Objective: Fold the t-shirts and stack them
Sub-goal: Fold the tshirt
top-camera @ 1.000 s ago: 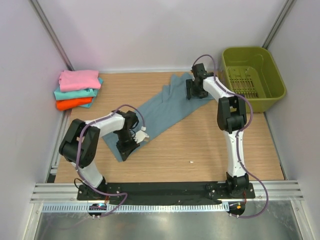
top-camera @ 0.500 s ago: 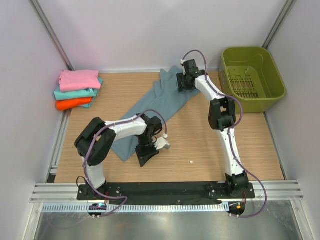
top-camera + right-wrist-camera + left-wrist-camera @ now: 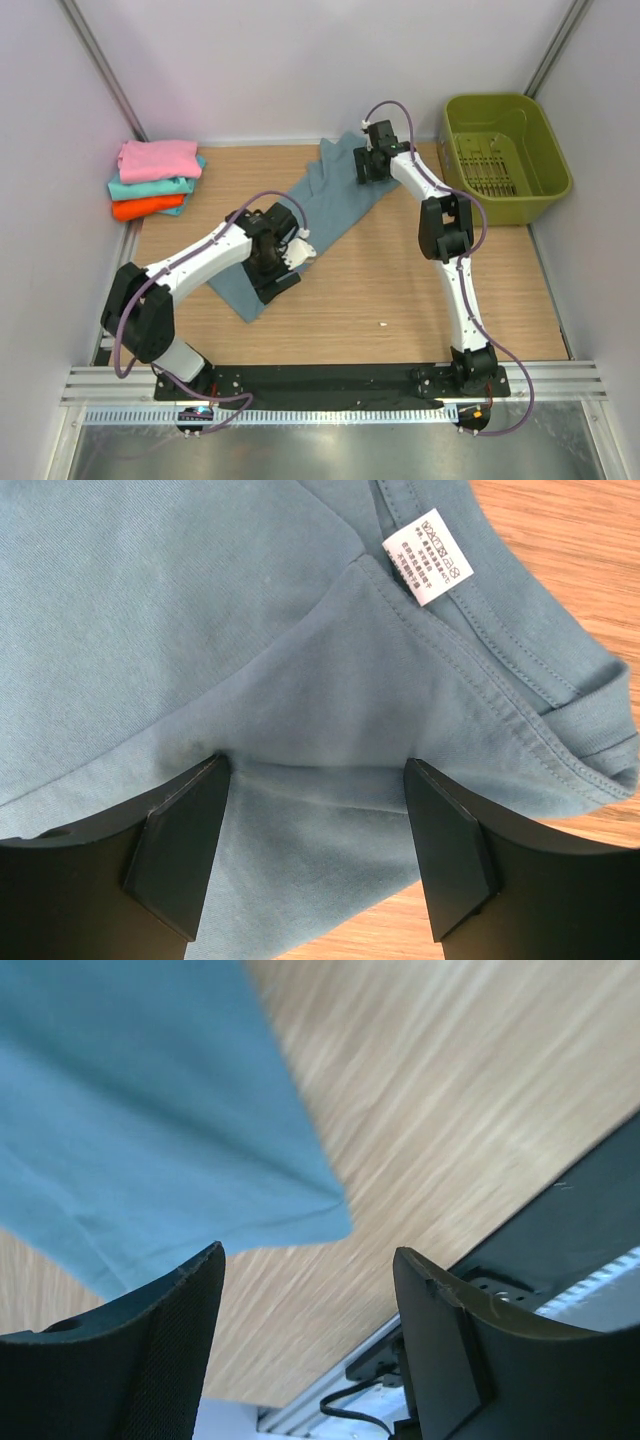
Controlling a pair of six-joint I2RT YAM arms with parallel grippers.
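At mid-scene, the blue-grey t-shirt (image 3: 325,205) lies slanting near-left to far-right; the left gripper (image 3: 310,1260) gapes empty above its near corner, the right gripper (image 3: 315,770) gapes empty over its far end.

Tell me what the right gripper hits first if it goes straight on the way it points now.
The blue-grey t-shirt, near its white label. Cloth fills the gap between the open jaws in the wrist view, so the right gripper should land on fabric, table beneath. Depth is unclear.
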